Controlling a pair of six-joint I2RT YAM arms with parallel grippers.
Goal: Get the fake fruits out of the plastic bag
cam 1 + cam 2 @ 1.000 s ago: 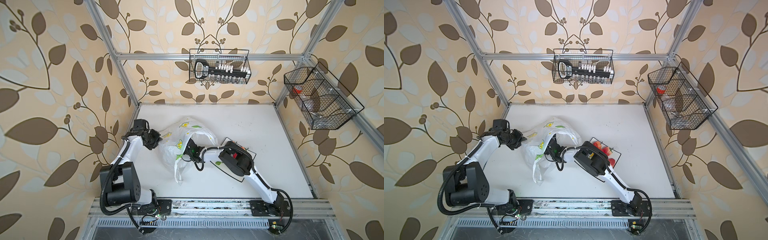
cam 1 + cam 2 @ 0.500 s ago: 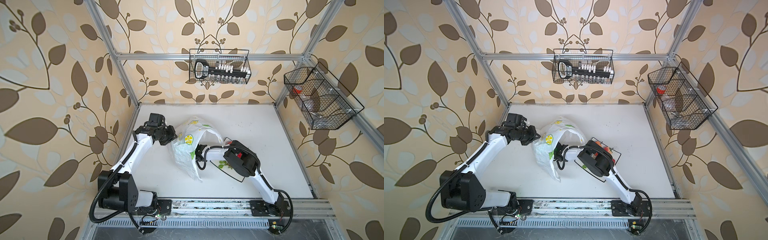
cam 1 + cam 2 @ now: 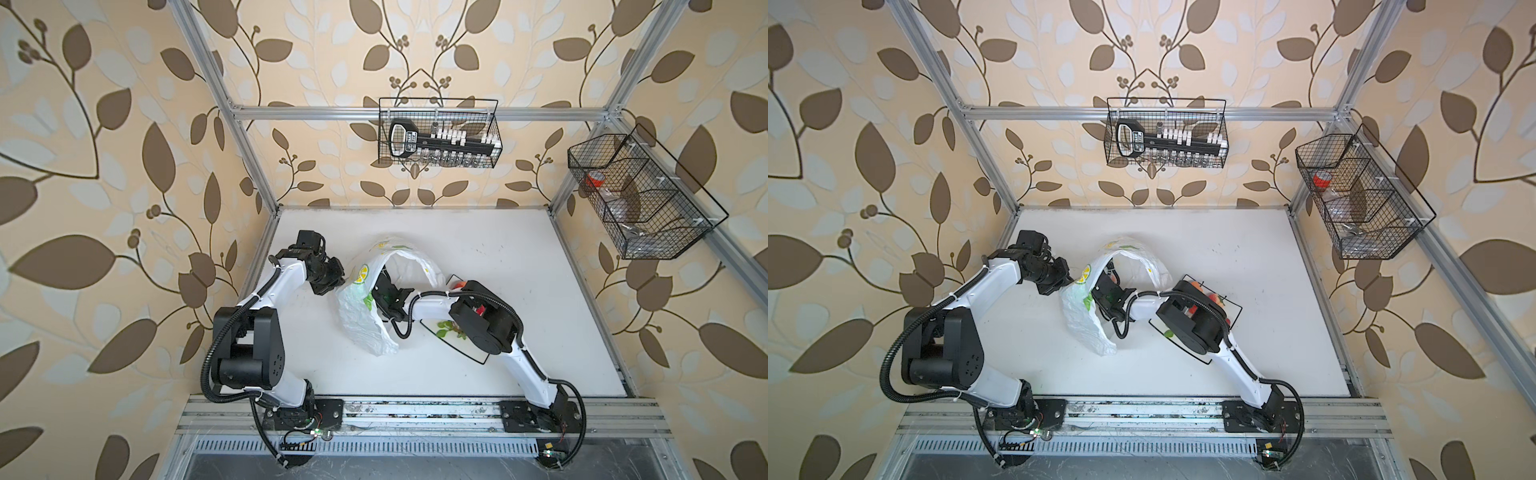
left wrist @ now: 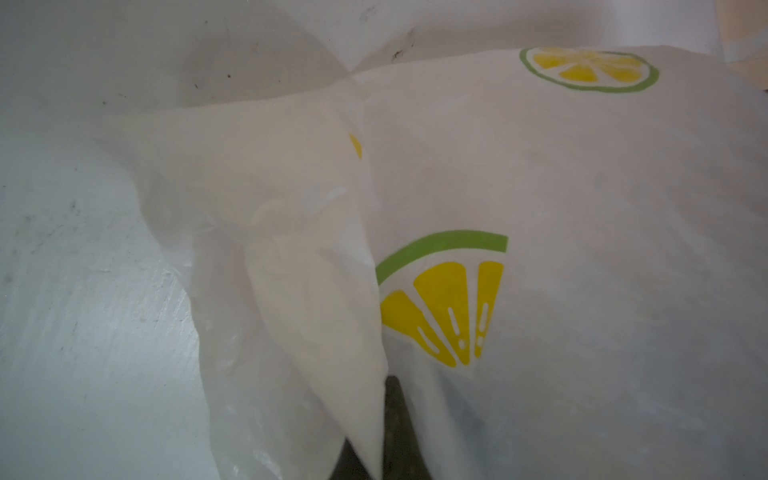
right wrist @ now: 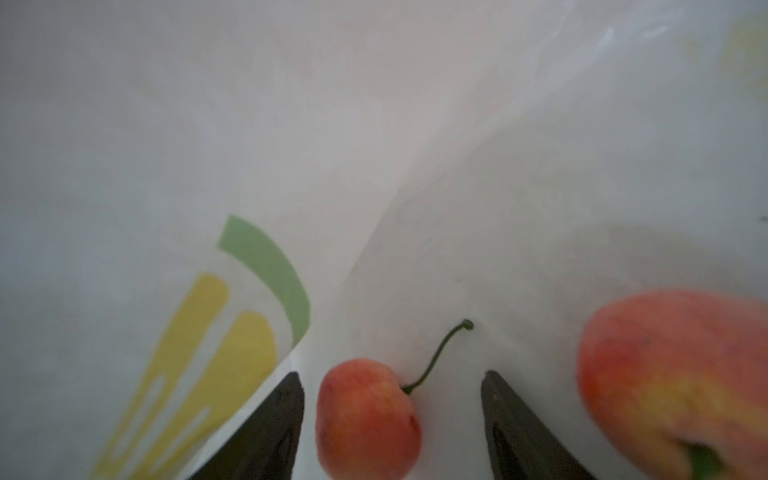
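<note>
The plastic bag (image 3: 360, 309) (image 3: 1084, 309) lies mid-table in both top views, its mouth raised into an arch. My left gripper (image 3: 337, 281) (image 4: 384, 436) is shut on a fold of the bag's edge and holds it up. My right gripper (image 3: 384, 286) (image 5: 391, 374) reaches inside the bag, open. A small pinkish-red fruit (image 5: 368, 417) with a green stem lies between its fingers, close to one and apart from the other. A larger pinkish fruit (image 5: 673, 374) lies beside it in the bag. More fake fruits (image 3: 1214, 297) and a green sprig (image 3: 446, 330) lie on the plate.
A square white plate with a black rim (image 3: 471, 357) sits under my right arm, right of the bag. Wire baskets hang on the back wall (image 3: 438, 139) and the right wall (image 3: 640, 195).
My left gripper has moved right, pulling the bag's edge up into an arch. My right gripper has gone deeper into the bag's mouth.
</note>
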